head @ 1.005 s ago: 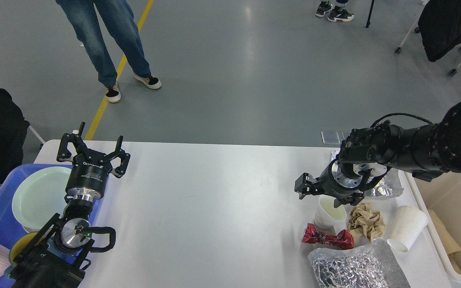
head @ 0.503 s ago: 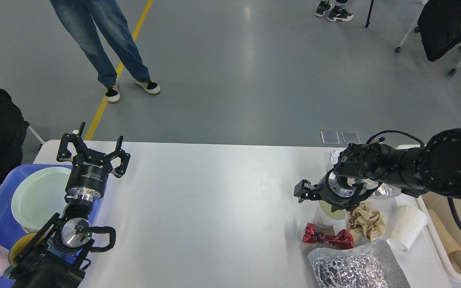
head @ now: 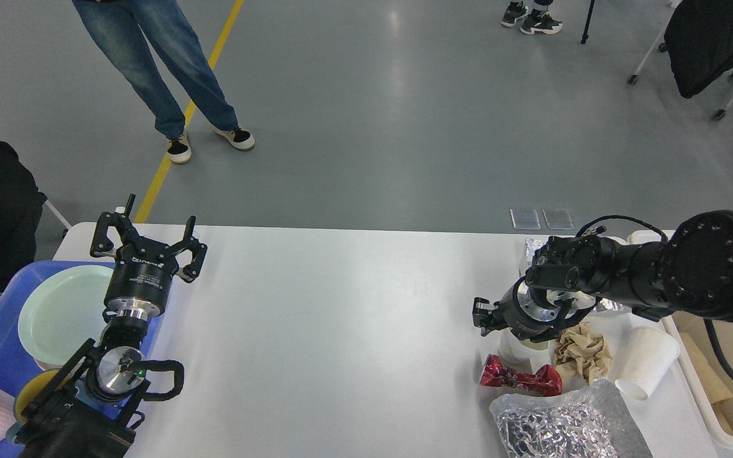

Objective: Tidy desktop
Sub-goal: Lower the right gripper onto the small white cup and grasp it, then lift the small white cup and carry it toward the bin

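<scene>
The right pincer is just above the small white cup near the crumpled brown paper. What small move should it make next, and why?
Probably close on the small white cup, then lift it. The right pincer hangs directly over the cup's mouth and hides most of it, but whether its fingers are open or shut cannot be told. The cream bin at the right edge of the desktop looks like the place for the cup afterwards.
</scene>
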`<action>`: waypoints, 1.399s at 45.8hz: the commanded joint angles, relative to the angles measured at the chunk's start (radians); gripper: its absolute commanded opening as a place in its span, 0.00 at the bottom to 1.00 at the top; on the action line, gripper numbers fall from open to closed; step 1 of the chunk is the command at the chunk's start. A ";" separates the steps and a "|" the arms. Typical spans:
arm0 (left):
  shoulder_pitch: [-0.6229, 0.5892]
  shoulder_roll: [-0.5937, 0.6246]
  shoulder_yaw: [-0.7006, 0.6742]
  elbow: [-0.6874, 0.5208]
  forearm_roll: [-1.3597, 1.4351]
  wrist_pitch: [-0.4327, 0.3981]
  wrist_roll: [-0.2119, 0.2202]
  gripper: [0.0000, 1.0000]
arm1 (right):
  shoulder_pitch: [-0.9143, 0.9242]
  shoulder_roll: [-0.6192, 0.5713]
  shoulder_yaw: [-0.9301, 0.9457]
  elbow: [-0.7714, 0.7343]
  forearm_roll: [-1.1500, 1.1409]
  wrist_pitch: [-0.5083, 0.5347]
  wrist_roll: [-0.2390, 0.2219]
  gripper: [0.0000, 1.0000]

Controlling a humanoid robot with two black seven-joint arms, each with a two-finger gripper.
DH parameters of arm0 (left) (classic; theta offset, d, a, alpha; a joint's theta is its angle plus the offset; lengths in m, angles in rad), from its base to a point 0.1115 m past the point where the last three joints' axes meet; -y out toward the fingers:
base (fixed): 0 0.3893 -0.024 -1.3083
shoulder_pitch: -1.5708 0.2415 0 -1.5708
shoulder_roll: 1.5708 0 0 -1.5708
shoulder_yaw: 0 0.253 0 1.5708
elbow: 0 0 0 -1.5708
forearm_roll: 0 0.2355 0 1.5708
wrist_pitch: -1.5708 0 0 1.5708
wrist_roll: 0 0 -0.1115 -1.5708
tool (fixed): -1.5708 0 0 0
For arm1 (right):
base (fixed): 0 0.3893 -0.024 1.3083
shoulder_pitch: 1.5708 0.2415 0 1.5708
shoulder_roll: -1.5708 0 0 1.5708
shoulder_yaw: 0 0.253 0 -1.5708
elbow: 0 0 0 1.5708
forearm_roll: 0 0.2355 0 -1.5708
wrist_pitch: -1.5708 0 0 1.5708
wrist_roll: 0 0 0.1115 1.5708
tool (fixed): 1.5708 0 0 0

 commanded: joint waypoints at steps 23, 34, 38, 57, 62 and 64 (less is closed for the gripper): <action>0.000 0.000 0.000 0.000 0.000 0.001 -0.001 0.96 | 0.042 0.002 0.015 0.037 0.020 0.015 -0.055 0.00; 0.000 0.000 0.000 0.000 0.000 0.000 0.001 0.96 | 0.269 -0.015 -0.030 0.226 0.124 0.020 -0.055 0.00; 0.000 0.000 0.000 0.000 0.000 0.000 0.001 0.96 | 0.361 -0.038 -0.052 0.286 0.163 0.052 -0.055 0.00; 0.000 0.000 0.000 0.000 -0.001 0.000 0.001 0.97 | 0.844 -0.150 -0.182 0.419 0.252 0.483 -0.043 0.00; 0.000 0.000 0.000 0.000 0.000 0.000 0.001 0.97 | 0.970 -0.171 -0.241 0.470 0.247 0.551 -0.045 0.00; 0.000 0.000 0.000 0.000 0.000 0.001 0.001 0.96 | 1.010 -0.171 -0.259 0.488 0.243 0.560 -0.045 0.00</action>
